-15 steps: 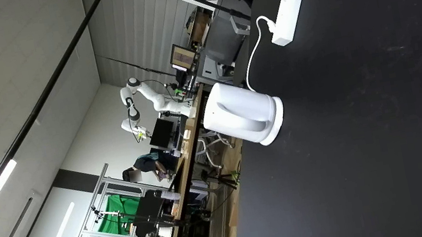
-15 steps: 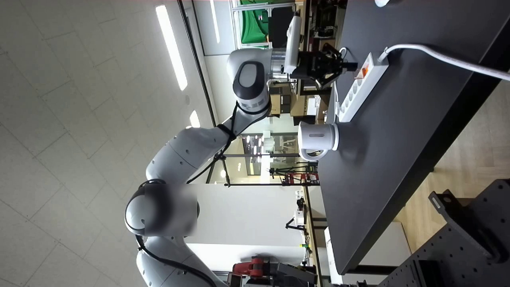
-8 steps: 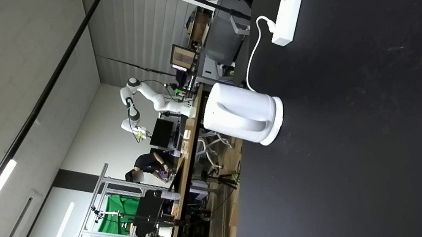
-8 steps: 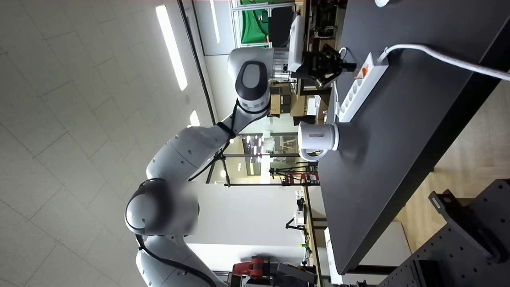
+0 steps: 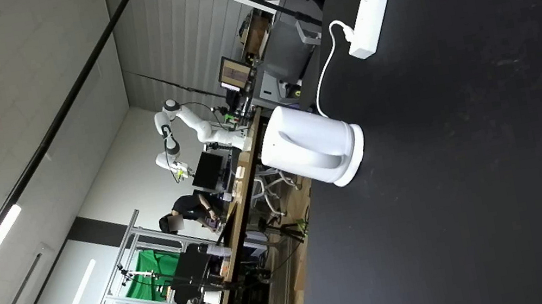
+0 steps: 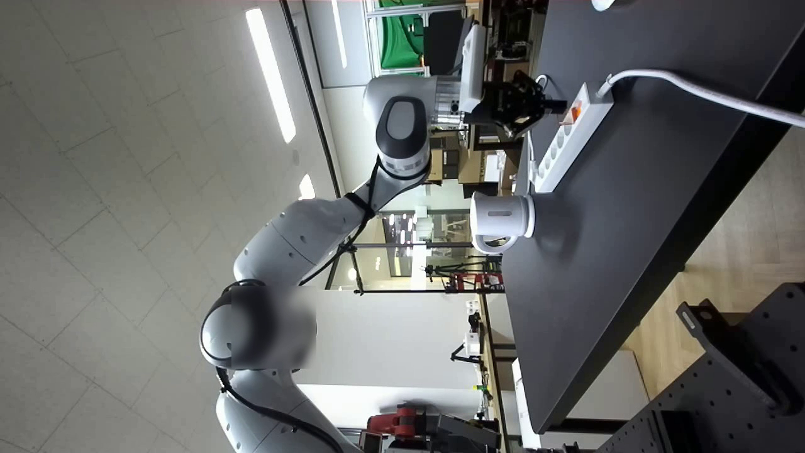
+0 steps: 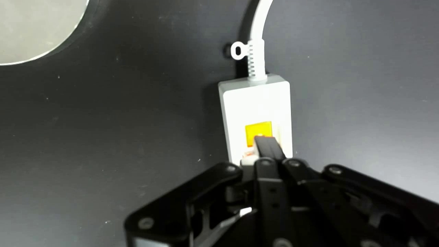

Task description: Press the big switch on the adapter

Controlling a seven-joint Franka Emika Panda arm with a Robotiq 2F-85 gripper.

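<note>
- Gripper (image 7: 269, 145): fingers (image 7: 263, 148) pressed together side by side, directed downward at the adapter (image 7: 257, 104) from the end of the arm (image 6: 295, 242).
- Switch (image 7: 257, 129): set in the adapter's upper face, close to the end where the thick cord (image 7: 260, 22) enters; yellow to orange in the wrist view.
- Relation of the two: in the wrist view the fingertips cover the lower right part of the switch; in an exterior view they stand just beside the switch (image 6: 575, 113). Whether they touch it cannot be told.
- Adapter: lying flat on the bench (image 6: 635, 220), roughly parallel to the edge that the thick cord crosses, and well apart from the visible corner.
- Jug (image 6: 500, 214): upright near the adapter's other end in both exterior views, its outline overlapping a bench edge.
- Thin cord (image 5: 324, 74): plugged in beside that same end, curving to pass behind the jug.
- Round pale object (image 7: 34, 27): at the wrist view's upper left, cut by the frame, well apart from the adapter.
</note>
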